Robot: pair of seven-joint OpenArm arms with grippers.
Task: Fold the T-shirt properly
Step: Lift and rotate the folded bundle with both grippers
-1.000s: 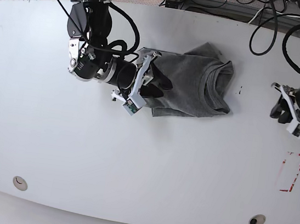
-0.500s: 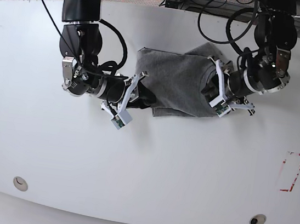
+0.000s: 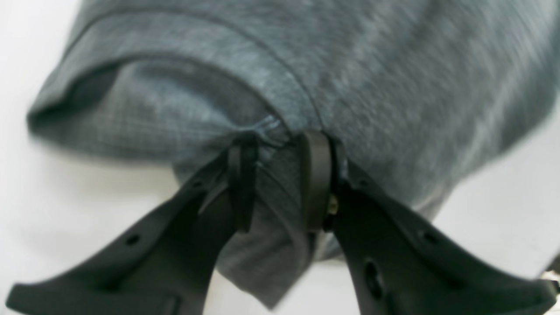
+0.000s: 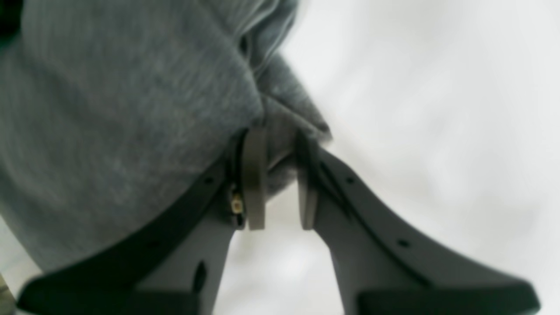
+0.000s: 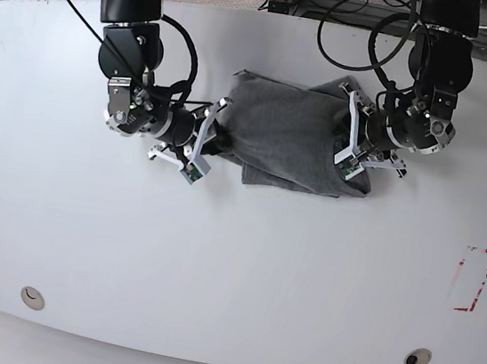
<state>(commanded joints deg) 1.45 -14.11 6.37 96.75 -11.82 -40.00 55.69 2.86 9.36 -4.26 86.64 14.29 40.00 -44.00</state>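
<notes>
T-shirt [image 5: 290,134] pinched between both jaws.

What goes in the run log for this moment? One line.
T-shirt: bunched on table | left gripper: shut on collar edge | right gripper: shut on opposite edge | fold: unfinished

White table [image 5: 232,270], red-marked rectangle [image 5: 472,279].

Both arms reach in from the far edge, wrists bent inward toward each other. The left claw [image 3: 280,183] is clamped on a fold of cloth between its black fingers, and the right claw [image 4: 278,179] likewise pinches cloth near its fingertips.
</notes>
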